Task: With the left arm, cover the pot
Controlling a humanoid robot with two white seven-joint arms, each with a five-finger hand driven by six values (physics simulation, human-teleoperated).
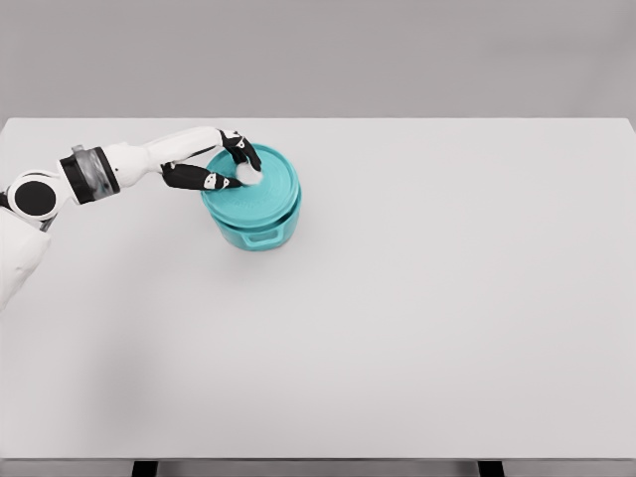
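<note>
Item: one white table, its surface carrying a single object, with nothing standing between my arm and that object. Count: one teal pot, one teal lid, one white knob (partly hidden by my fingers). The pot stood on the table's left half, toward the far edge, a handle loop showing on its near side. The lid sat on top of it, round and flat, slightly wider than the body. My left hand reached in from the left, fingers pinched around the knob at the lid's centre.
</note>
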